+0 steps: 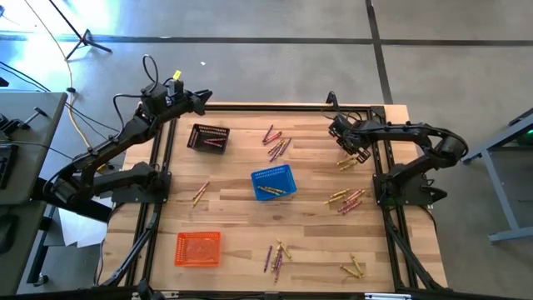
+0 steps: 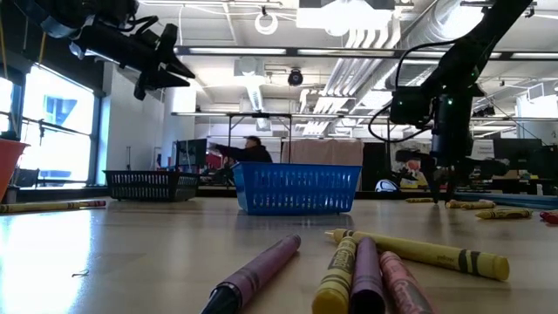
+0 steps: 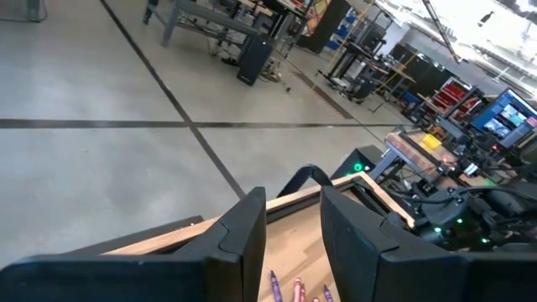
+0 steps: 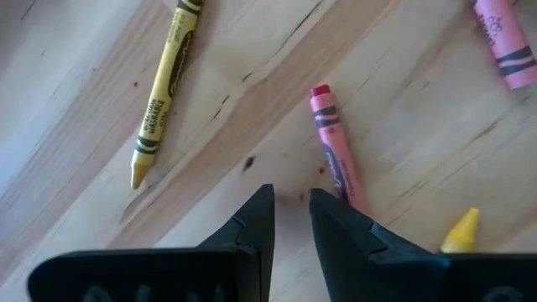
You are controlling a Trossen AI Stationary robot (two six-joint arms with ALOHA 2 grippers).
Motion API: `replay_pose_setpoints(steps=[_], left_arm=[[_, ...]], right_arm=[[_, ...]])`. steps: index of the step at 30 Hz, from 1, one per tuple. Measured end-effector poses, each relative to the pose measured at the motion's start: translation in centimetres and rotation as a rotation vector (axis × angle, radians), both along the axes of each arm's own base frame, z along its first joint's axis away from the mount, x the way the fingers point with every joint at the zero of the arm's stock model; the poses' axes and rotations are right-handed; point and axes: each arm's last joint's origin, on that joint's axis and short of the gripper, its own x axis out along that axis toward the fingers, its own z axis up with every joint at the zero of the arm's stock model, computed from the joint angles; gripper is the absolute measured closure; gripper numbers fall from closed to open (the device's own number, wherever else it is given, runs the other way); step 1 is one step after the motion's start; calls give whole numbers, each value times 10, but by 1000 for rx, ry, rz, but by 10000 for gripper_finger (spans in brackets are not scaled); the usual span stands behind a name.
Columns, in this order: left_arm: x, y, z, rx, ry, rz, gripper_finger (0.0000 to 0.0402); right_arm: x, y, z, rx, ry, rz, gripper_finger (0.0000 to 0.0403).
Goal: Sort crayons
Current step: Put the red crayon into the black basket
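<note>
The right gripper (image 4: 290, 220), fingers slightly spread and holding nothing, hangs low beside a red-pink wax crayon (image 4: 336, 149) near the wooden tabletop's (image 1: 233, 217) far right edge, while the left gripper (image 3: 292, 243), slightly spread and empty, waits raised above the far left corner.

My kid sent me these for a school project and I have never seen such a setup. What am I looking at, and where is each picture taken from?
Two dark robot arms work at a wooden table, sorting crayons. One picture looks straight down, one looks level across the tabletop, and two come from cameras on the arms' wrists. Scattered crayons lie in small groups, with a blue basket, a black basket and an orange basket. The left gripper hangs raised over the table's far edge, fingers a little apart, holding nothing. The right gripper is low over the table, fingers narrowly apart beside a pink crayon, with a yellow crayon nearby. It holds nothing either.
</note>
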Motion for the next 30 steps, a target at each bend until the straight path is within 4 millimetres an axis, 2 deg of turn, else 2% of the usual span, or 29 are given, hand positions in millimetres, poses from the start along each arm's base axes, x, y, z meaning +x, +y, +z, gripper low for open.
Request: replay_pose_setpoints(steps=[4,11,21,26,30], left_arm=[[-2,2,0,0,0,14,298],[-4,3,0,-1,-1,18,298],[-4,2,0,-2,-3,2,298],[-4,2,0,-1,-2,3,298],[-4,2,0,-1,-3,-1,298]], right_arm=[[6,-5,5,-32,-18,35,334],[12,-12,29,-116,-29,102,334],[-17,11,47,-31,106,57,334],[-17,11,46,-25,116,76,334],[-20,14,36,11,143,78,334]])
